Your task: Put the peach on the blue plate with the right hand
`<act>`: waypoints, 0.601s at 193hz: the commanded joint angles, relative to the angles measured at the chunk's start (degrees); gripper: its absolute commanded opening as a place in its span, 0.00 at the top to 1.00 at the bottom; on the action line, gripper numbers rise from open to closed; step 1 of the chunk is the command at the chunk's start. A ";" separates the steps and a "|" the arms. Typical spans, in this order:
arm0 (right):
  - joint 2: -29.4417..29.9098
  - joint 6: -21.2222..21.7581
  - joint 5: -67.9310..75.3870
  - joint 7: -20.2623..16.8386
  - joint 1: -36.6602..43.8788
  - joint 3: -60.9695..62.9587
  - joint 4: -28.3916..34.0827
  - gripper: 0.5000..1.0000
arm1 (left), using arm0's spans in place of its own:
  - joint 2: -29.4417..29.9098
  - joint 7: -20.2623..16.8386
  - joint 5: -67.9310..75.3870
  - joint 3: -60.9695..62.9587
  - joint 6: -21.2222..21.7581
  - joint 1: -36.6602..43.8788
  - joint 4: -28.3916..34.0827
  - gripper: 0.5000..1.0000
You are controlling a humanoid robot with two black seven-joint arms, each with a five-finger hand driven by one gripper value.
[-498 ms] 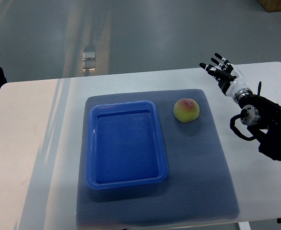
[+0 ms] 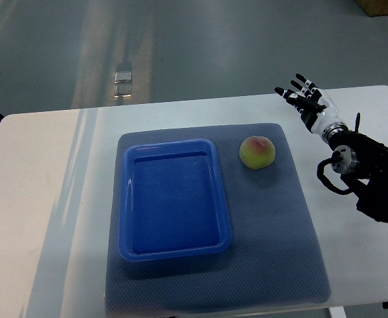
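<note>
Nothing's really begun: the round yellow-green peach with a red blush [image 2: 257, 152] sits on the grey mat [image 2: 273, 232] just beside the empty blue plastic plate [image 2: 174, 248], while the right hand [image 2: 308, 101] hovers, seemingly empty, fingers spread, well apart from it.

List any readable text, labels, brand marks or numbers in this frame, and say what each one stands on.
None can be read: the blue plate, peach, grey mat, white table and right hand show no print, and the small shiny object on the floor is too small to tell.
</note>
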 commanded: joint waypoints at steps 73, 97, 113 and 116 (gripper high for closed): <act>-0.22 0.44 -0.37 0.70 0.00 -0.28 0.00 0.13 | 0.00 0.00 0.02 0.00 0.00 0.00 0.00 0.00; -0.22 0.44 -0.46 1.32 0.09 -0.55 0.00 0.13 | 0.00 0.00 0.02 0.09 0.00 0.00 0.00 0.00; -0.22 0.26 -0.46 1.32 0.09 -0.20 0.00 0.13 | 0.00 0.00 0.02 0.09 0.00 0.00 0.00 0.00; -0.22 0.26 -0.46 1.32 0.00 -0.20 0.00 0.13 | 0.00 0.00 0.02 0.00 0.00 0.00 0.00 0.00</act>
